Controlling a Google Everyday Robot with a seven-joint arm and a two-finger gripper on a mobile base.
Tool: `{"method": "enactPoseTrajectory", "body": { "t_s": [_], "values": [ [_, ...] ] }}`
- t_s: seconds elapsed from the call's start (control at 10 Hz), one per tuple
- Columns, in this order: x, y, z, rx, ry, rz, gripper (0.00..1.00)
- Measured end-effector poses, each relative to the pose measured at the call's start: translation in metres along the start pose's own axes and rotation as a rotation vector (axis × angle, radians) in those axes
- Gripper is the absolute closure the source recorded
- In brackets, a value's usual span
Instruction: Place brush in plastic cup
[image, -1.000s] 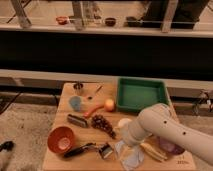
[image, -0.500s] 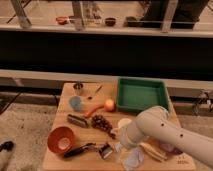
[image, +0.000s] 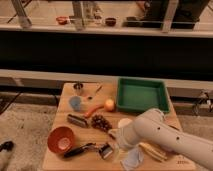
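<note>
Wooden table (image: 59, 116) bearing brush (image: 89, 148), bowl (image: 61, 140), tray (image: 142, 96)

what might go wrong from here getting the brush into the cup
The pincer sits by the brush head, so a grab there may let the long handle swing. The blue cup looks small and may tip. The orange bowl and dark block crowd the path.

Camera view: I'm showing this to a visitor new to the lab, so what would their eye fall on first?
The bulky white arm reaching in from the lower right dominates, its claw low over the wooden board near the front, beside the brush. Next come the green tray at the back right and the orange bowl at the front left.
</note>
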Motion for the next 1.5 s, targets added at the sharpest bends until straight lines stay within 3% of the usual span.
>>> {"method": "enactPoseTrajectory", "body": {
  "t_s": [0.3, 0.9, 1.5],
  "values": [
    [-0.005, 0.0, 0.013, 0.015, 0.002, -0.011, 0.2],
    [-0.014, 0.005, 0.036, 0.009, 0.009, -0.026, 0.2],
    [-0.029, -0.006, 0.057, 0.01, 0.008, -0.007, 0.2]
  ]
}}
